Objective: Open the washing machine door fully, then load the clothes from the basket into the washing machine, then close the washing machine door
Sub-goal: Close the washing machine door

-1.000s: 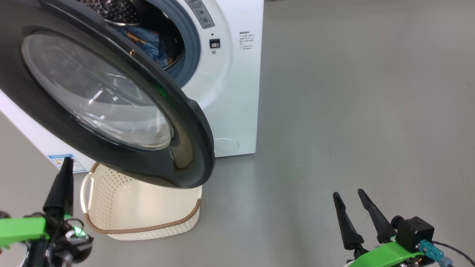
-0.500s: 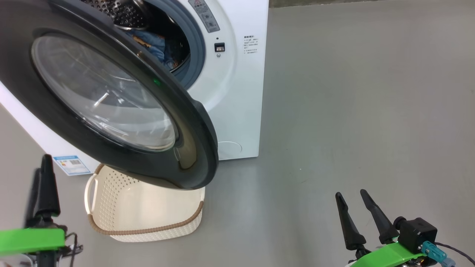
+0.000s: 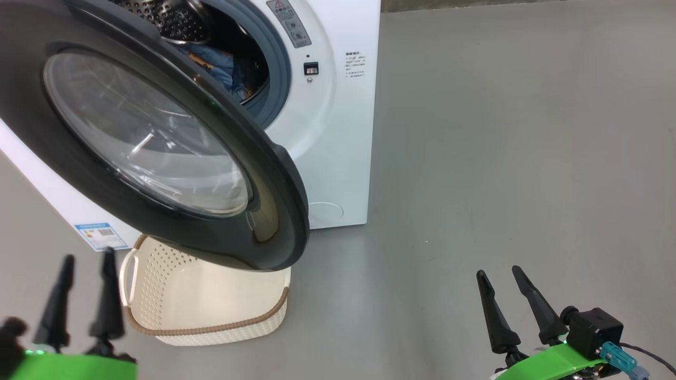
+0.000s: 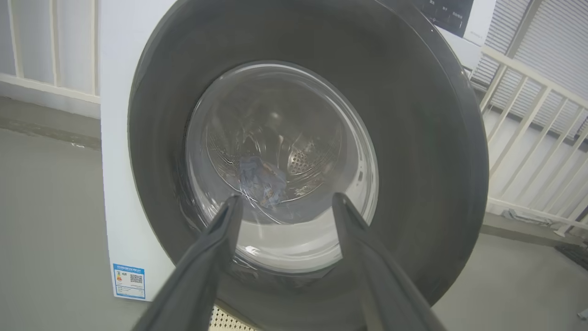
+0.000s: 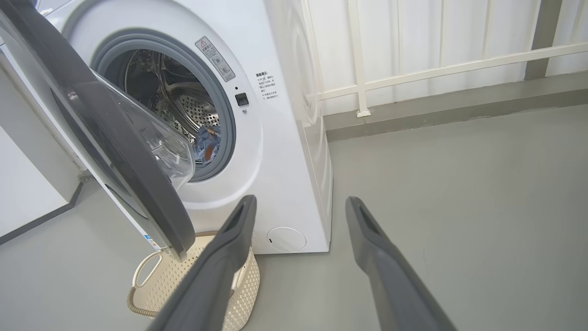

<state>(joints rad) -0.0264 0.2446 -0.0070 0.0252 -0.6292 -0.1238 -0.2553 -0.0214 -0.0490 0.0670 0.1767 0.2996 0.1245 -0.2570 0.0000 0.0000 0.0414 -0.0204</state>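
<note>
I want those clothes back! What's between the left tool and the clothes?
The washing machine door: in the left wrist view, the left tool faces its glass, and the clothes show through it.

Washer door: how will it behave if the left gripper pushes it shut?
Probably stiff: the door, a thick black ring around a glass bowl, should swing as one piece, not flex. The glossy ring looks slippery, so the open left gripper may skid on a glancing push. Its lower edge hangs over the basket; whether it clears the rim I cannot tell.
</note>
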